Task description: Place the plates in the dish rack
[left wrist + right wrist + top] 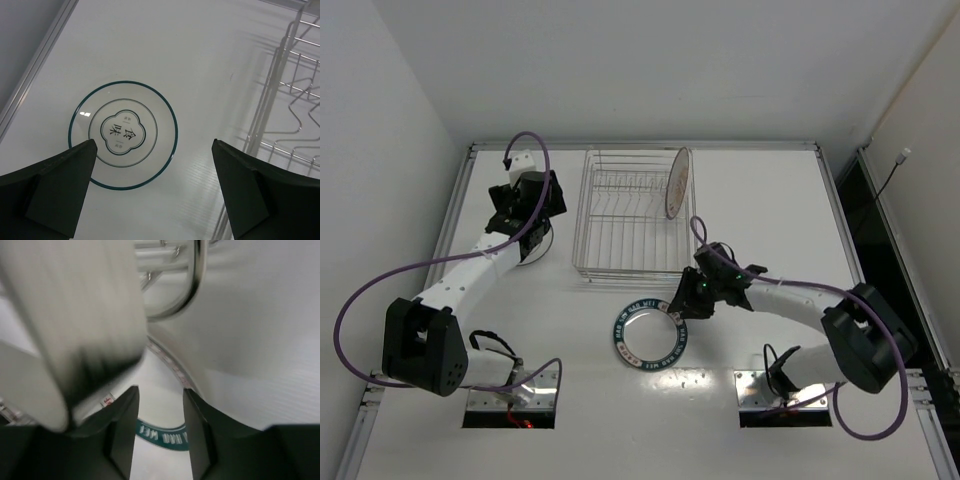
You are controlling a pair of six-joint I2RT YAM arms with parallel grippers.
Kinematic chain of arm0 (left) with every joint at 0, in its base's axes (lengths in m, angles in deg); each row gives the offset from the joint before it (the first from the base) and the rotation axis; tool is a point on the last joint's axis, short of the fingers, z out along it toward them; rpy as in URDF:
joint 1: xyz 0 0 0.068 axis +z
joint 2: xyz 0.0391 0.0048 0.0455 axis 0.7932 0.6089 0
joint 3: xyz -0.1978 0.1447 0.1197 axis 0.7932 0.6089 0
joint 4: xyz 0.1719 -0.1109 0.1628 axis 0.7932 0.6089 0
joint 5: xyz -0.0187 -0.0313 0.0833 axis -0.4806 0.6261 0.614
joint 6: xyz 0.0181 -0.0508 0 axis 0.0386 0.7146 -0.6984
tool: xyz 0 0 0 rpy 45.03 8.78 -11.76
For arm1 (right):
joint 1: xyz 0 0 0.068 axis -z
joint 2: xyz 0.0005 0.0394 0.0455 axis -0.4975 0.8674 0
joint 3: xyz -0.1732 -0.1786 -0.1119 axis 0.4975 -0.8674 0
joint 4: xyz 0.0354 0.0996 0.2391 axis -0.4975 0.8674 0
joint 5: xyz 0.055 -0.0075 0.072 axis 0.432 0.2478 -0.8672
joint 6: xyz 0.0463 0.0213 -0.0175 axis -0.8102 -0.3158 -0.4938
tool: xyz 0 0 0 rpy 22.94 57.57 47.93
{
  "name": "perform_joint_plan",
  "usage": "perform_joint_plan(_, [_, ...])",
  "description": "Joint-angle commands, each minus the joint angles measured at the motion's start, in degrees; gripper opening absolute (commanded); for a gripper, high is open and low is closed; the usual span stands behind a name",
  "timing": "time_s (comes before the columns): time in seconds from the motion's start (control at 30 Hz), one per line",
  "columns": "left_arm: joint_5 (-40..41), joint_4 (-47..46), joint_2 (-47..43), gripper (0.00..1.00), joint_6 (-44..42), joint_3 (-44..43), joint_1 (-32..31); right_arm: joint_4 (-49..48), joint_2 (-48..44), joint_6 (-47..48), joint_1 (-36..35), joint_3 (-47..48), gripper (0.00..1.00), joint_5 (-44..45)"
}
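The dish rack (625, 215) stands at the table's centre back. The white plate with the orange centre (677, 183) stands upright in its right end. The plate with the dark teal lettered rim (652, 333) lies flat in front of the rack. My right gripper (685, 300) is at its upper right rim; the teal lettering (162, 434) shows between the narrowly parted fingers (122, 430). The pale plate (123, 135), with a thin teal line and printed characters, lies left of the rack. My left gripper (525, 215) hovers above it, wide open and empty.
The rack's wire side (295, 100) is close on the right of the left gripper. A rack wire (195, 280) shows just beyond the right gripper. The table's raised left edge (35, 65) runs near the pale plate. A blurred white shape fills the right wrist view's upper left.
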Motion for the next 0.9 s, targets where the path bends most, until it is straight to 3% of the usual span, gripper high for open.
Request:
perform_joint_plan(0.0, [-0.3, -0.8, 0.0, 1.00, 1.2, -0.8, -0.5, 4.3, 4.6, 1.2, -2.9, 1.1, 0.35, -2.2])
perform_joint_plan(0.07, [-0.3, -0.3, 0.0, 1.00, 1.2, -0.8, -0.5, 5.1, 4.6, 1.7, -3.6, 1.7, 0.25, -2.2])
perform_joint_plan(0.13, [0.2, -0.3, -0.6, 1.00, 1.2, -0.8, -0.5, 7.3, 5.3, 3.1, -4.1, 3.3, 0.25, -2.2])
perform_joint_plan(0.27, [0.7, -0.3, -1.1, 1.00, 1.2, -0.8, -0.5, 13.5, 4.9, 3.6, -8.3, 7.0, 0.36, 2.0])
perform_joint_plan(0.3, [0.7, -0.3, -1.1, 1.00, 1.2, -0.8, -0.5, 14.4, 4.1, 3.6, -9.4, 7.7, 0.48, 2.8])
perform_joint_plan(0.37, [0.7, -0.3, -1.1, 1.00, 1.2, -0.8, -0.5, 16.5, 1.8, 1.4, -11.6, 7.7, 0.55, 5.2])
perform_joint_plan(0.67, [-3.2, -0.9, 0.0, 1.00, 0.1, -0.8, -0.5, 18.6, -17.4, -7.2, -12.4, 2.3, 0.56, 13.8])
perform_joint_plan(0.73, [-4.4, -0.9, 0.7, 0.96, -1.1, -0.8, -0.5, 18.6, -19.1, -7.7, -11.6, 2.3, 0.56, 13.9])
perform_joint_plan(0.87, [-8.4, -2.2, 3.0, 0.75, -3.2, -0.3, -1.1, 21.8, -15.7, -7.7, -10.5, 7.8, 0.57, 14.1])
